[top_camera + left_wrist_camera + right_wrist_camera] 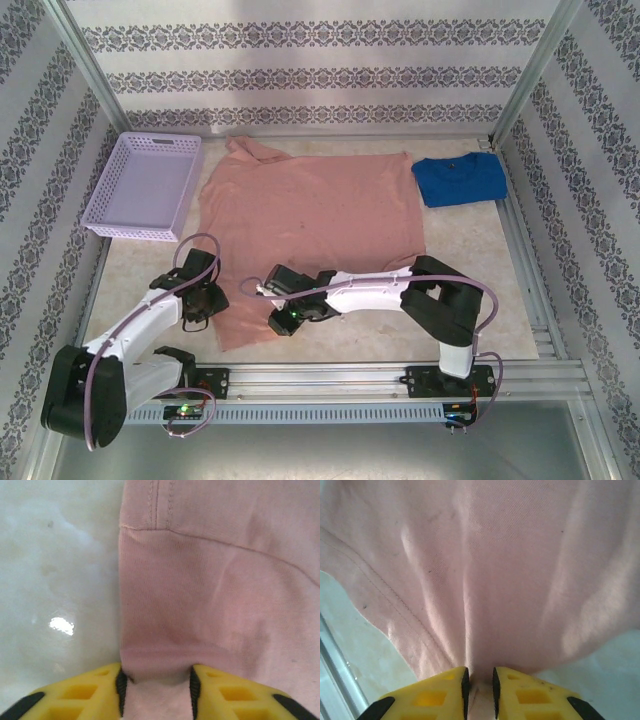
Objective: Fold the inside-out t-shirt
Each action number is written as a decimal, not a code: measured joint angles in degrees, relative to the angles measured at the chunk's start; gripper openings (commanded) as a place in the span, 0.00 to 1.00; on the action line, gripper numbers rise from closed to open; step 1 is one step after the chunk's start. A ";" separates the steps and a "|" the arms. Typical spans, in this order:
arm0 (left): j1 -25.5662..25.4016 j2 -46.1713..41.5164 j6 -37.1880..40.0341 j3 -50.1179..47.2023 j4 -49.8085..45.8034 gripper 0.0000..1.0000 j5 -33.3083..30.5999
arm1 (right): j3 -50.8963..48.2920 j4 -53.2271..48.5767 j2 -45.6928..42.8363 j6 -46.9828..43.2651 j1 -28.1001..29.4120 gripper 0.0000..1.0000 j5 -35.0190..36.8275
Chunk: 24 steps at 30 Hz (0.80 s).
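Two tools sat at the near edge of the shirt (310,210), which lay spread on the counter (480,290) between the basket (135,232) and the blue shirt (460,180). The left tool (203,303) was at the near left corner, beside a stitched hem. Its jaws stood half apart with a ridge of cloth between them; whether they gripped it could not be told. The right tool (262,291) was just to its right along the same edge, jaws part open around a tuck of cloth not yet gripped, with creases fanning out from the tuck. From both tools the shirt ran away toward the far wall, its neck at the far left. Any fold would probably have to carry this near edge away over the body. The left arm was nearer the corner.
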 measured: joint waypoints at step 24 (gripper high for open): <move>-24.81 -3.41 -24.83 2.62 -22.34 0.51 -1.57 | -14.53 10.64 -19.63 5.03 -11.61 0.37 -3.80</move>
